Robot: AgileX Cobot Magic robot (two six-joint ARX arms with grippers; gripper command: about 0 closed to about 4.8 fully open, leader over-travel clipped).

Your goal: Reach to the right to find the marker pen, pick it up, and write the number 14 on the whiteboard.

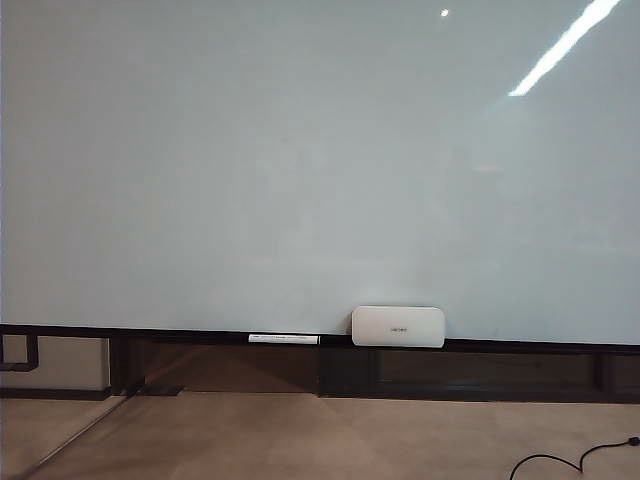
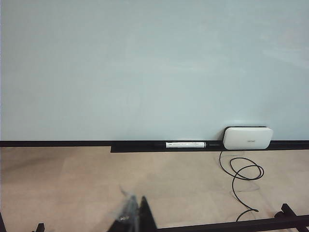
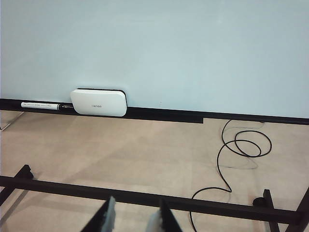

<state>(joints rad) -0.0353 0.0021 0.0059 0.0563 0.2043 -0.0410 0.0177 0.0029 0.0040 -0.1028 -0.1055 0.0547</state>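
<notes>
Whiteboard [image 1: 300, 150]: bare; I see no strokes of the number 14 on it.
White box [image 1: 398, 326]: sits on the dark lower rail [image 1: 520, 346]; I use it as my landmark.
Marker pen, location: in all three views. It lies on the rail, just left of the white box.
White pen [image 1: 284, 339]: on the rail just beside the white box, to its left in the exterior view, lying lengthwise along the rail with a dark end toward the box. I take it for the task's marker.
Marker pen, axis and heading: lengthwise along the rail, dark end toward the box.
Marker pen, handling (judgement): light, stiff, smooth-barrelled, so likely to slip or roll. I would pinch it across mid-barrel, clear of the tip.
Left gripper [image 2: 135, 217]: well back from the white box, over the floor. It is blurred, but its jaws are shut.
Right gripper [image 3: 135, 220]: also well back from the white box, jaws parted, nothing between them.
Cable [image 3: 231, 154]: coiled on the floor near the white box.
</notes>
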